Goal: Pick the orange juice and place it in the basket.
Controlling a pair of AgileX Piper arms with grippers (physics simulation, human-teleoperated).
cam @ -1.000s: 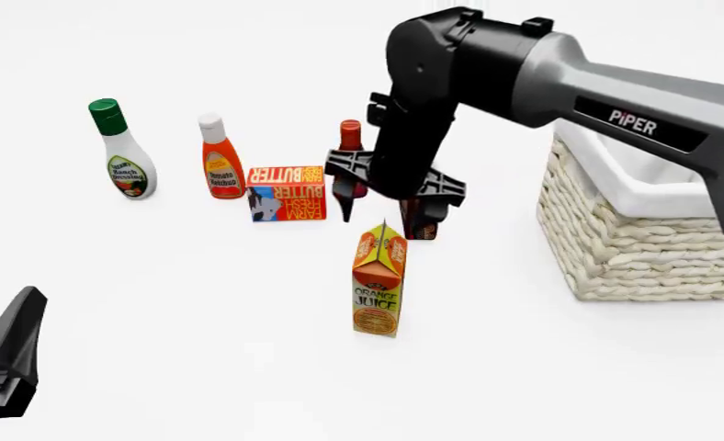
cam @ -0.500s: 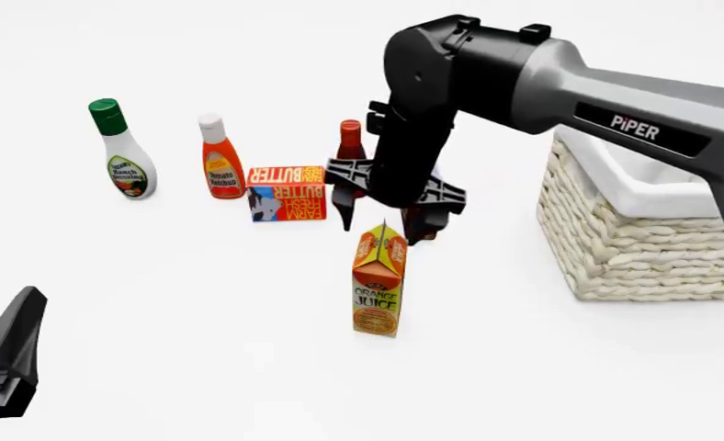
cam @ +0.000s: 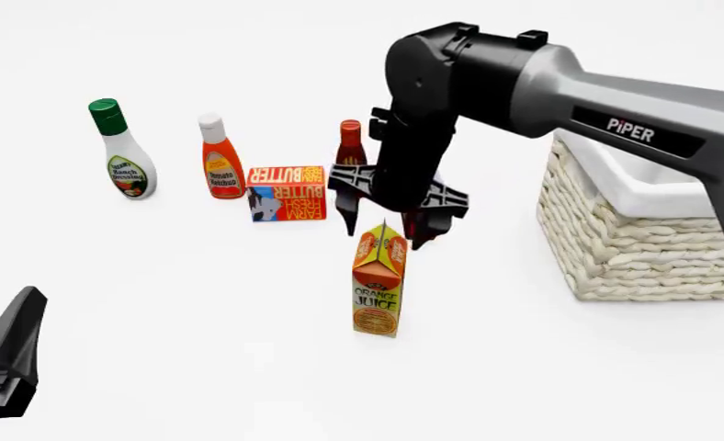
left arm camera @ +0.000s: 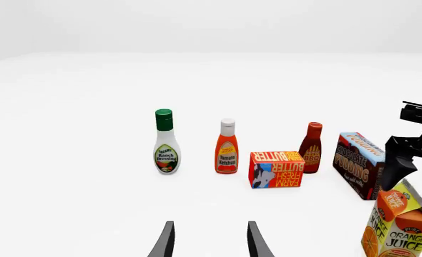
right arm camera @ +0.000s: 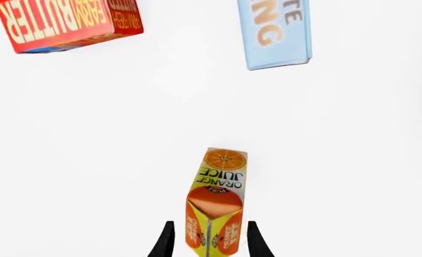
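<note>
The orange juice (cam: 379,285) is a tall orange and yellow gable-top carton standing upright near the table's middle. My right gripper (cam: 383,228) hangs open just above it, one finger on each side of the gable top. In the right wrist view the carton (right arm camera: 215,206) sits between the open fingertips (right arm camera: 166,241), and I cannot tell whether they touch it. The basket (cam: 632,248), cream wicker with white lining, stands at the right, partly behind the right arm. My left gripper (cam: 1,367) is open and empty at the front left, far from the carton (left arm camera: 400,230).
Behind the carton stand a ranch dressing bottle (cam: 123,152), a ketchup bottle (cam: 221,158), a red butter box (cam: 286,193) and a dark sauce bottle (cam: 351,142). The chocolate pudding box (left arm camera: 360,163) lies just behind the right gripper.
My right gripper has come down and slightly forward, from beside the sauce bottle to just over the carton's top. The carton and the left arm have not moved.
</note>
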